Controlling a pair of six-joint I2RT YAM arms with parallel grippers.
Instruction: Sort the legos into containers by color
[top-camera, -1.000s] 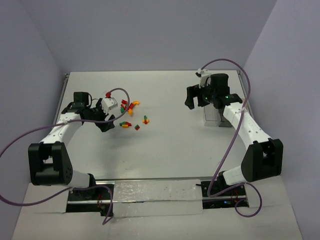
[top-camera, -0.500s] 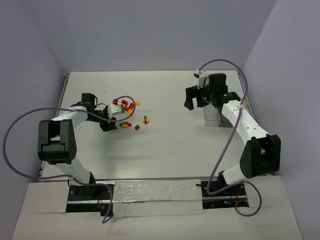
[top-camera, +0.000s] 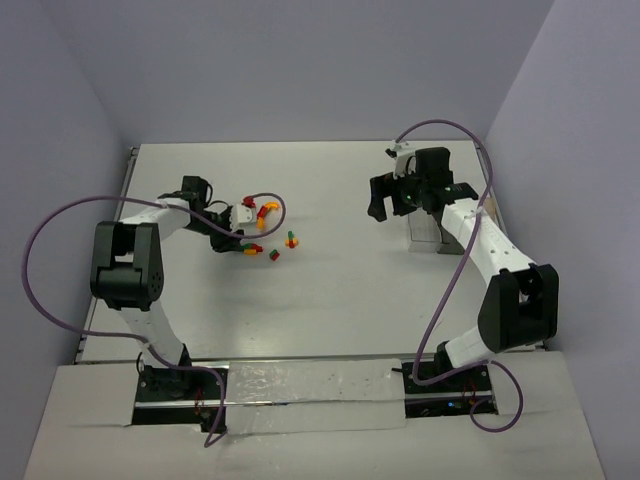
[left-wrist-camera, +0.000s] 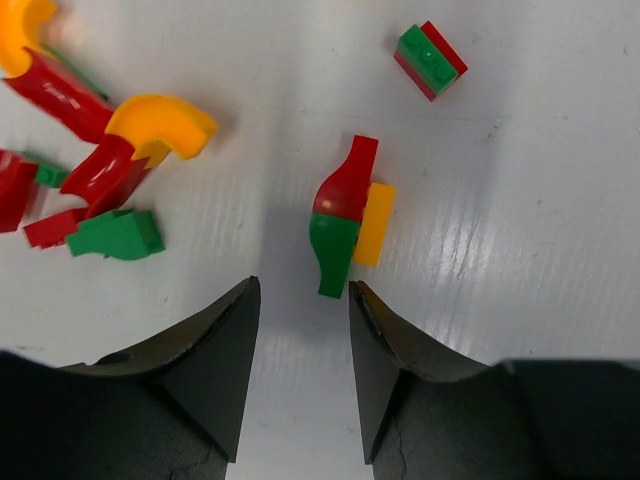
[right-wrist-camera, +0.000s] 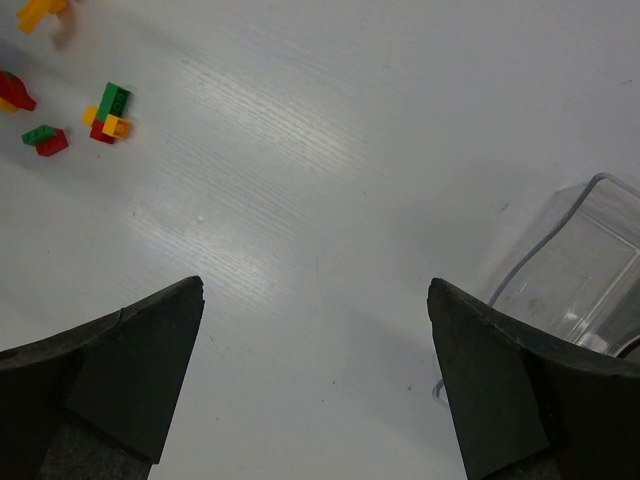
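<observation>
My left gripper (left-wrist-camera: 303, 300) sits low over the table (top-camera: 340, 300) toward its left edge. Its fingers are parted only a little and hold nothing, and they are lined up on a joined piece (left-wrist-camera: 338, 232) of red, green and yellow stuck together. That is my first worry: if I pinch it as one lump, three colours travel together and land in one bin. The gap between my fingers looks barely wider than the piece, so closing in could nudge it away or tip it rather than catch it.

The other bricks (left-wrist-camera: 110, 170) are heaped close by, touching one another, and a stray finger could scatter them. A red-and-green pair (left-wrist-camera: 430, 60) lies apart, beyond.

My right gripper (right-wrist-camera: 315, 288) hangs spread wide and empty toward the right edge, near the bins (right-wrist-camera: 580, 250). One looks like light clear plastic, the one beside it is dark, and I judge a careless swing of that arm could shove or tip them. The bins stand well apart from the bricks, so a weak pinch risks a drop on the carry across.
</observation>
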